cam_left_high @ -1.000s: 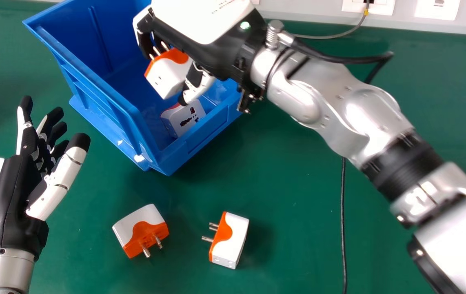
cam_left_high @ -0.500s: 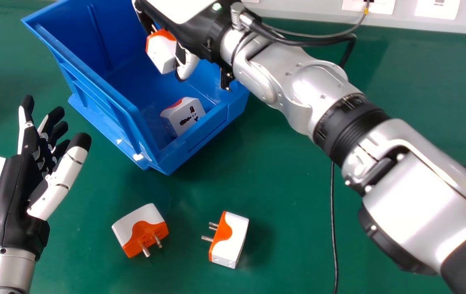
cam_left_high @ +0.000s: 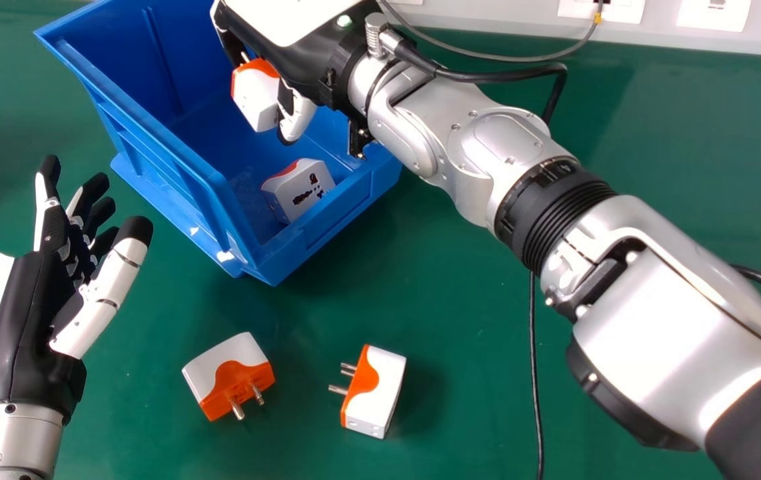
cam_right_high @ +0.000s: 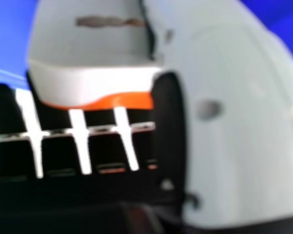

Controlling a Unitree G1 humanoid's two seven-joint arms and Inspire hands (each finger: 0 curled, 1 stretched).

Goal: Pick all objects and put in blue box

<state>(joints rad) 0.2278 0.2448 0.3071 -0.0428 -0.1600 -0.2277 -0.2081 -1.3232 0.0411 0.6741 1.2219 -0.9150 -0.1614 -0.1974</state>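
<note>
This looks like a lab or a workshop, though which of the two I cannot tell; the work is laid out on a plain green table [cam_left_high: 474,300], and a white panel [cam_left_high: 500,19] with socket plates [cam_left_high: 630,15] runs along its far edge. A thin grey cable [cam_left_high: 520,61] loops by that edge; a jointed silver robot arm [cam_left_high: 674,333] spans the table's right side.

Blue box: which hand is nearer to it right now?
The right. The right hand is over the blue box, pinching a plug; the left hand is outside, to the box's left and closer to the robot.
</note>
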